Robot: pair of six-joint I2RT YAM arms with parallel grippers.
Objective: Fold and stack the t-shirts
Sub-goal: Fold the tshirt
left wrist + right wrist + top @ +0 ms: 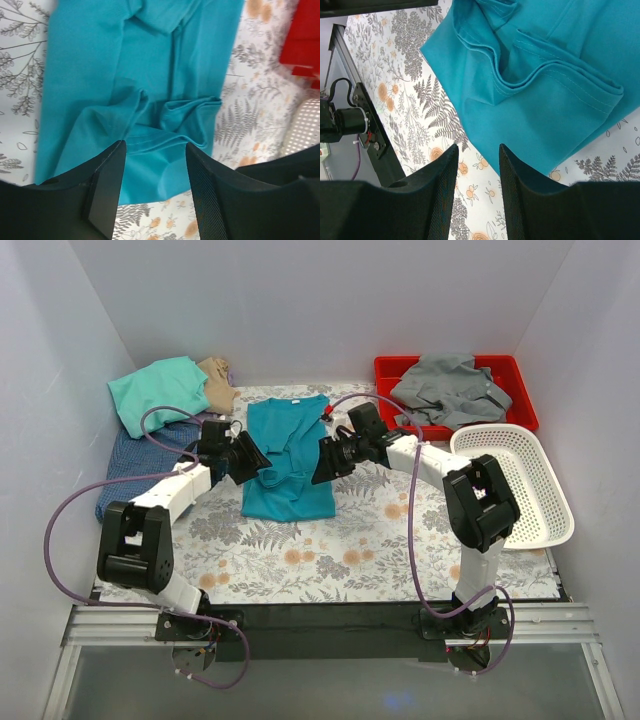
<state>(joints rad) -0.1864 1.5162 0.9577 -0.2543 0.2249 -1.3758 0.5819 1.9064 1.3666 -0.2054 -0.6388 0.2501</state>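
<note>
A deep-teal t-shirt (288, 458) lies partly folded in the middle of the flowered tablecloth, its sides turned in and bunched near the centre. It fills the left wrist view (100, 85) and the right wrist view (560, 95). My left gripper (258, 458) hovers at the shirt's left edge, open and empty (155, 165). My right gripper (322, 462) hovers at the shirt's right edge, open and empty (479, 165). A mint green shirt (157, 392), a tan one (216, 382) and a blue-checked one (135, 455) lie piled at the back left. A grey shirt (450, 390) lies in the red tray.
A red plastic tray (525, 400) stands at the back right. A white mesh basket (530, 485) sits at the right edge, just beyond the right arm. White walls close the back and both sides. Cables loop off both arms.
</note>
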